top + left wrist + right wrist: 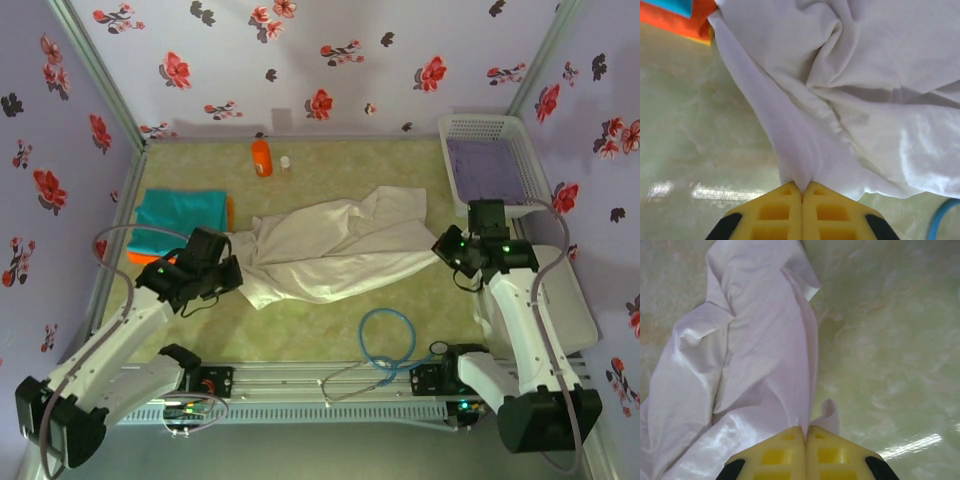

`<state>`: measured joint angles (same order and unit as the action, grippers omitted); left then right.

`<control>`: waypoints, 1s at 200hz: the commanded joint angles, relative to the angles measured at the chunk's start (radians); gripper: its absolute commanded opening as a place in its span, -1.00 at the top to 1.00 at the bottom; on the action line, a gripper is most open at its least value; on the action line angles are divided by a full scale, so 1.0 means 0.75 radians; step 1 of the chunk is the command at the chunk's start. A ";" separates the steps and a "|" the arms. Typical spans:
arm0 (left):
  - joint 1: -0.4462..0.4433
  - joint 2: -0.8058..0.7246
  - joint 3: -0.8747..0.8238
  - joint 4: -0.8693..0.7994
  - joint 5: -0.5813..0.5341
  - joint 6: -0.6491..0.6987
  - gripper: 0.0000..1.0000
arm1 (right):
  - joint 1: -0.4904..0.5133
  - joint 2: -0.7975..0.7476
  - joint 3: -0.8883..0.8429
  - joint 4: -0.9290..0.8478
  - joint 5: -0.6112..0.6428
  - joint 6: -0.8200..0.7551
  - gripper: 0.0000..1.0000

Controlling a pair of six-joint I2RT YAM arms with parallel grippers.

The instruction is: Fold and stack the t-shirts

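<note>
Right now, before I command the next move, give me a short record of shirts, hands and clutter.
white t-shirt: crumpled, unfolded, mid-table
left hand: shut on the shirt's left edge
right hand: shut on its right edge
folded stack: teal shirt on orange shirt, far left
clutter: orange bottle, blue cable, white basket

Orange t-shirt (140, 258) — mostly hidden under teal t-shirt (180, 215).

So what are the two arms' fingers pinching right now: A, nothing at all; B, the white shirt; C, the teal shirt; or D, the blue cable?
B: the left fingers and the right fingers are each shut on a fold of the white t-shirt, cloth pinched between the yellow pads.
</note>
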<state>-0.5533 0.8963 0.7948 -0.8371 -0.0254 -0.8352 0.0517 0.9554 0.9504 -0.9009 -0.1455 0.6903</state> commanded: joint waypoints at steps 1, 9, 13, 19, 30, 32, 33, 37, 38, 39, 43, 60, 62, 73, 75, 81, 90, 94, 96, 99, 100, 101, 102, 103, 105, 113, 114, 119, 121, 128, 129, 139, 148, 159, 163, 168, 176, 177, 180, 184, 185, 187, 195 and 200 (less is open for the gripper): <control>-0.045 -0.074 0.046 -0.242 -0.029 -0.102 1.00 | -0.010 -0.085 0.001 -0.118 0.171 -0.027 1.00; -0.063 -0.106 0.049 -0.271 -0.032 -0.138 1.00 | -0.010 -0.101 0.004 -0.140 0.194 -0.037 1.00; -0.070 -0.121 0.049 -0.285 -0.032 -0.154 1.00 | -0.010 -0.111 0.003 -0.151 0.202 -0.038 1.00; -0.082 -0.144 0.051 -0.305 -0.033 -0.182 1.00 | -0.010 -0.121 -0.001 -0.166 0.213 -0.039 1.00; -0.111 -0.183 0.048 -0.341 -0.030 -0.233 1.00 | -0.010 -0.135 -0.013 -0.188 0.218 -0.041 1.00; -0.116 -0.190 0.047 -0.345 -0.031 -0.242 1.00 | -0.010 -0.138 -0.016 -0.194 0.221 -0.040 1.00; -0.119 -0.193 0.046 -0.348 -0.031 -0.247 1.00 | -0.010 -0.138 -0.017 -0.196 0.221 -0.038 1.00; -0.132 -0.206 0.040 -0.355 -0.031 -0.268 1.00 | -0.009 -0.143 -0.024 -0.204 0.220 -0.038 1.00; -0.134 -0.208 0.038 -0.357 -0.030 -0.272 1.00 | -0.009 -0.143 -0.026 -0.205 0.221 -0.037 1.00; -0.138 -0.213 0.036 -0.358 -0.031 -0.278 1.00 | -0.009 -0.145 -0.028 -0.208 0.221 -0.037 1.00; -0.152 -0.226 0.027 -0.361 -0.030 -0.298 1.00 | -0.010 -0.150 -0.037 -0.214 0.220 -0.035 1.00; -0.220 -0.275 -0.020 -0.373 -0.031 -0.391 1.00 | -0.010 -0.170 -0.069 -0.241 0.223 -0.033 1.00; -0.228 -0.280 -0.027 -0.373 -0.031 -0.403 1.00 | -0.010 -0.174 -0.076 -0.243 0.224 -0.034 1.00; -0.278 -0.305 -0.060 -0.368 -0.039 -0.464 1.00 | -0.010 -0.192 -0.106 -0.258 0.229 -0.027 0.98; -0.287 -0.309 -0.067 -0.367 -0.042 -0.476 1.00 | -0.010 -0.194 -0.112 -0.259 0.229 -0.027 0.98; -0.313 -0.319 -0.091 -0.362 -0.052 -0.506 1.00 | -0.010 -0.204 -0.129 -0.262 0.229 -0.021 0.96; -0.345 -0.324 -0.120 -0.354 -0.057 -0.539 1.00 | -0.010 -0.219 -0.147 -0.272 0.237 -0.018 0.94; -0.358 -0.323 -0.132 -0.351 -0.058 -0.551 1.00 | -0.010 -0.227 -0.155 -0.278 0.240 -0.015 0.93; -0.365 -0.322 -0.137 -0.349 -0.057 -0.557 1.00 | -0.010 -0.229 -0.159 -0.279 0.242 -0.015 0.92; -0.374 -0.320 -0.145 -0.346 -0.056 -0.565 1.00 | -0.010 -0.236 -0.163 -0.281 0.246 -0.015 0.91; -0.376 -0.320 -0.147 -0.345 -0.056 -0.566 1.00 | -0.010 -0.237 -0.165 -0.282 0.247 -0.014 0.91; -0.380 -0.319 -0.149 -0.344 -0.057 -0.569 1.00 | -0.011 -0.240 -0.166 -0.282 0.247 -0.014 0.90; -0.382 -0.318 -0.152 -0.342 -0.058 -0.571 1.00 | -0.010 -0.241 -0.166 -0.282 0.247 -0.013 0.90; -0.385 -0.317 -0.154 -0.341 -0.057 -0.573 1.00 | -0.010 -0.243 -0.168 -0.282 0.246 -0.011 0.89; -0.391 -0.315 -0.158 -0.339 -0.057 -0.575 1.00 | -0.010 -0.246 -0.170 -0.282 0.244 -0.008 0.87; -0.405 -0.303 -0.165 -0.332 -0.056 -0.576 1.00 | -0.010 -0.260 -0.172 -0.269 0.236 -0.007 0.77; -0.406 -0.301 -0.165 -0.333 -0.057 -0.575 1.00 | -0.010 -0.261 -0.173 -0.267 0.236 -0.007 0.75; -0.408 -0.289 -0.165 -0.337 -0.059 -0.567 1.00 | -0.010 -0.268 -0.171 -0.260 0.238 -0.002 0.67; -0.408 -0.284 -0.164 -0.340 -0.061 -0.565 1.00 | -0.010 -0.269 -0.170 -0.256 0.240 -0.001 0.64; -0.409 -0.265 -0.155 -0.354 -0.069 -0.551 0.90 | -0.010 -0.275 -0.169 -0.245 0.246 0.003 0.54; -0.408 -0.264 -0.152 -0.356 -0.071 -0.550 0.89 | -0.010 -0.274 -0.168 -0.243 0.247 0.003 0.53; -0.408 -0.232 -0.132 -0.371 -0.079 -0.527 0.78 | -0.010 -0.275 -0.163 -0.221 0.244 0.004 0.46; -0.408 -0.206 -0.113 -0.385 -0.086 -0.503 0.59 | -0.010 -0.268 -0.157 -0.200 0.231 0.002 0.37; -0.408 -0.177 -0.088 -0.404 -0.106 -0.475 0.23 | -0.010 -0.259 -0.147 -0.173 0.224 -0.008 0.26; -0.406 -0.168 -0.079 -0.412 -0.117 -0.466 0.11 | -0.010 -0.254 -0.142 -0.160 0.220 -0.013 0.19; -0.405 -0.159 -0.067 -0.415 -0.131 -0.454 -0.01 | -0.010 -0.246 -0.137 -0.144 0.212 -0.025 0.06; -0.397 -0.144 -0.050 -0.416 -0.152 -0.426 -0.19 | -0.010 -0.232 -0.131 -0.118 0.200 -0.031 -0.11; -0.395 -0.143 -0.047 -0.414 -0.153 -0.422 -0.21 | -0.010 -0.230 -0.131 -0.114 0.199 -0.032 -0.13; -0.390 -0.136 -0.040 -0.409 -0.157 -0.408 -0.26 | -0.010 -0.223 -0.129 -0.101 0.195 -0.031 -0.19; -0.379 -0.128 -0.030 -0.393 -0.158 -0.383 -0.33 | -0.010 -0.216 -0.128 -0.082 0.185 -0.029 -0.23; -0.375 -0.127 -0.028 -0.390 -0.157 -0.375 -0.34 | -0.010 -0.214 -0.127 -0.076 0.182 -0.029 -0.24; -0.369 -0.119 -0.021 -0.380 -0.156 -0.360 -0.38 | -0.010 -0.209 -0.128 -0.065 0.174 -0.029 -0.26; -0.338 -0.090 0.011 -0.345 -0.135 -0.299 -0.42 | -0.010 -0.192 -0.130 -0.012 0.137 -0.030 -0.34; -0.316 -0.068 0.034 -0.321 -0.124 -0.264 -0.43 | -0.010 -0.180 -0.136 0.027 0.100 -0.032 -0.39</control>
<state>-0.8391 0.8017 0.7414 -1.1046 -0.0940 -1.1526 0.0502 0.7902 0.8265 -1.0073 -0.0051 0.6762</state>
